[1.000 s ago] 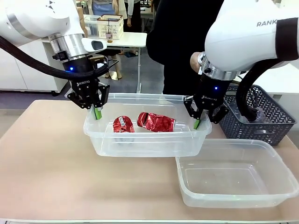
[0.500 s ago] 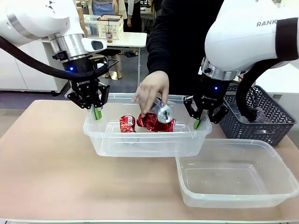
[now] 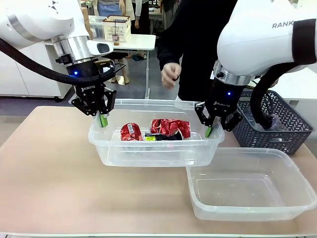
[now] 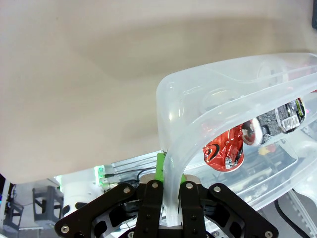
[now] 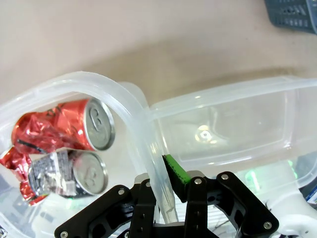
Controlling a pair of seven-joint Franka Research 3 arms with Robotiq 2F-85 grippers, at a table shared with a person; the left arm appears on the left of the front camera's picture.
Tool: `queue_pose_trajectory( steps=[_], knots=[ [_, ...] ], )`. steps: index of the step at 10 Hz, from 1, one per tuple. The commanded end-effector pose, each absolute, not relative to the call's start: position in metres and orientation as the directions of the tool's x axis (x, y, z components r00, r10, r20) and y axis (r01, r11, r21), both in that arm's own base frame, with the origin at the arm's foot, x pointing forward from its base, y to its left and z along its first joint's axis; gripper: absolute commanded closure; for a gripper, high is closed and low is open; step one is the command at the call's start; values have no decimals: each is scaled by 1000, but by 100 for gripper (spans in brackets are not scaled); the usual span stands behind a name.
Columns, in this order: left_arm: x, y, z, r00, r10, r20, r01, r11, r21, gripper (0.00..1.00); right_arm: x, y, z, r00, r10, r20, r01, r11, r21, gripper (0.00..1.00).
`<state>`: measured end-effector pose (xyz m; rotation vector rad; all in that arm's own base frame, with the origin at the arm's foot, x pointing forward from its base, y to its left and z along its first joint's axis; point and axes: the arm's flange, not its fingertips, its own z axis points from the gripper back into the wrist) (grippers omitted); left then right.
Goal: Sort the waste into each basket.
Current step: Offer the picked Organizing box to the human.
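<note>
L gripper (image 3: 103,119) + R gripper (image 3: 210,130) both clamped tight on tub (image 3: 148,156) rim, opposite ends, w/ cans (image 3: 131,132) inside. Empty tub (image 3: 242,210) just beside, front-right. Move arms in sync, tub level, else rim slips. Mind person's hand (image 3: 171,75) above.

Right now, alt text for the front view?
The left gripper and right gripper each clamp an end of a clear tub holding crushed red cans. A person's hand hovers beyond it; an empty clear tub sits front right.

Clear tub (image 4: 218,82) partly out of frame
</note>
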<state>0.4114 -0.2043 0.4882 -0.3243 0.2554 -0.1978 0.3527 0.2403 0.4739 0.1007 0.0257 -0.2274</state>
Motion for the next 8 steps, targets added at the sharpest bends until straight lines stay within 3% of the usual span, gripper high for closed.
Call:
queue_pose_trajectory(
  steps=[1,8],
  knots=[
    [408,-205,491,944,-248,-216,162,923,-348,95,355,237,475,972,-234,-31,236,966,104,94],
    [408,-205,491,944,-248,-216,162,923,-348,95,355,237,475,972,-234,-31,236,966,104,94]
  ],
)
